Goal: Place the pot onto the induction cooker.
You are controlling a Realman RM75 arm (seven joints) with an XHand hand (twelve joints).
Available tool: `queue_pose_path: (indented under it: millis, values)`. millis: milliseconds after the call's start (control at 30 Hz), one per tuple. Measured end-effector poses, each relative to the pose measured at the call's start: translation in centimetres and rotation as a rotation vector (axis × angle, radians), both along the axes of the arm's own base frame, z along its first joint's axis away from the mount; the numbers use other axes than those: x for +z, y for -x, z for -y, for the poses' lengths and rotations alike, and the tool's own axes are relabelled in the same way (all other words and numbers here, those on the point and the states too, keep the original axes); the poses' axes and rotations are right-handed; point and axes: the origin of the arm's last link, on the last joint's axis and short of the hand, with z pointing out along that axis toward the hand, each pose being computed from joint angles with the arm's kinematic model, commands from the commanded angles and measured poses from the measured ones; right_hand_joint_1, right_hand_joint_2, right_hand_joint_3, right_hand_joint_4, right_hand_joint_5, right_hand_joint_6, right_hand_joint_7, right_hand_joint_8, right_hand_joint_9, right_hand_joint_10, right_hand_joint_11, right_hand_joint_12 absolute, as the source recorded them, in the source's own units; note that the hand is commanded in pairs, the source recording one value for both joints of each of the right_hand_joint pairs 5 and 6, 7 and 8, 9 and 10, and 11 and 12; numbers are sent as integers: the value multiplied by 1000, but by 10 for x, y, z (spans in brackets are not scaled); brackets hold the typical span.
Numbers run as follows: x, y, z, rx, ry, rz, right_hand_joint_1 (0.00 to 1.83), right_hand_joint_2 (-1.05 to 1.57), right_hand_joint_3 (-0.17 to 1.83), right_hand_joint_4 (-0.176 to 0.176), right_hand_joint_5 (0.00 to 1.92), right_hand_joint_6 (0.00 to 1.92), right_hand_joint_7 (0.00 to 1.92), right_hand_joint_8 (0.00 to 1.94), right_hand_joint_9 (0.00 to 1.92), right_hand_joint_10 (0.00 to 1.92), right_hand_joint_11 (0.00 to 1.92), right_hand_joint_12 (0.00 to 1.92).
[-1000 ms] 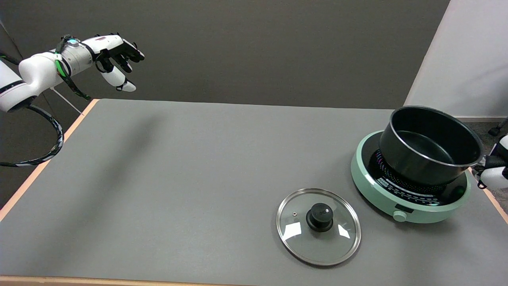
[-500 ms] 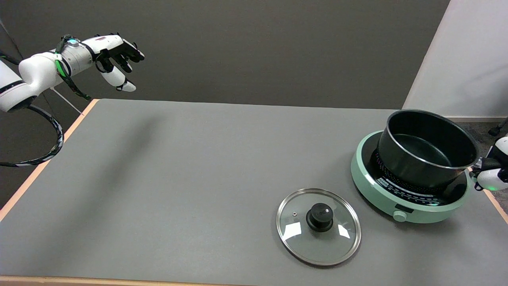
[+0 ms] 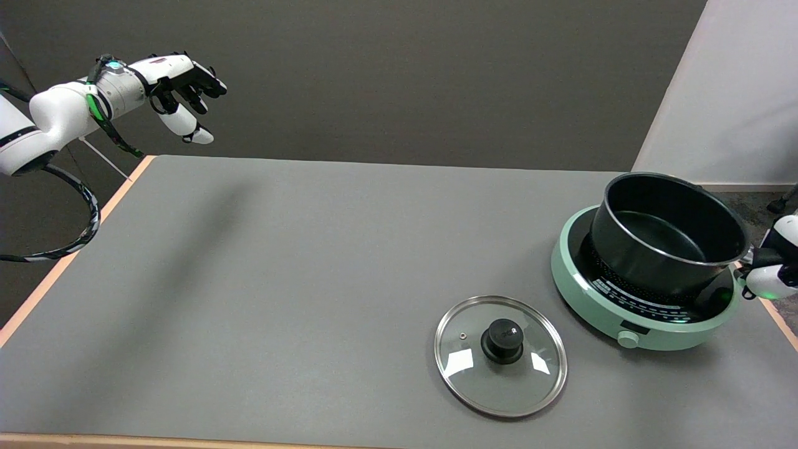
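Glass lid (image 3: pixel 500 356) lies flat on the table (image 3: pixel 280 280), near-left of the cooker (image 3: pixel 642 312). Pot (image 3: pixel 668 236) sits on the cooker's dark plate at far right, apparently level. Judged rigid, moderately heavy, smooth-walled; its handle side is the hold. Right hand (image 3: pixel 773 265) is cut off at the frame edge beside the pot; its fingers and any grasp cannot be determined.
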Motion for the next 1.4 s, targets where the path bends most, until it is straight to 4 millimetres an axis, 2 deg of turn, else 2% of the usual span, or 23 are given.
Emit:
queue_pose_path:
  millis: [267,500,900,1133,1400]
  values:
    - [0,-1,1,3,-2,-4,1068,1303,865,-40,1920,1920,1920,1920,1920,1920,1920,1920]
    - [0,-2,1,3,-3,-5,1034,1375,707,-39,1920,1920,1920,1920,1920,1920,1920,1920]
    - [0,-1,0,0,-1,-4,1021,1398,631,-49,1915,1915,1915,1915,1915,1915,1915,1915]
    - [0,-1,0,-1,-4,-4,993,1385,570,-93,1739,1739,1739,1739,1739,1739,1739,1739]
    - [-1,-1,1,-5,-9,-10,937,1452,469,-91,1674,1674,1674,1674,1674,1674,1674,1674]
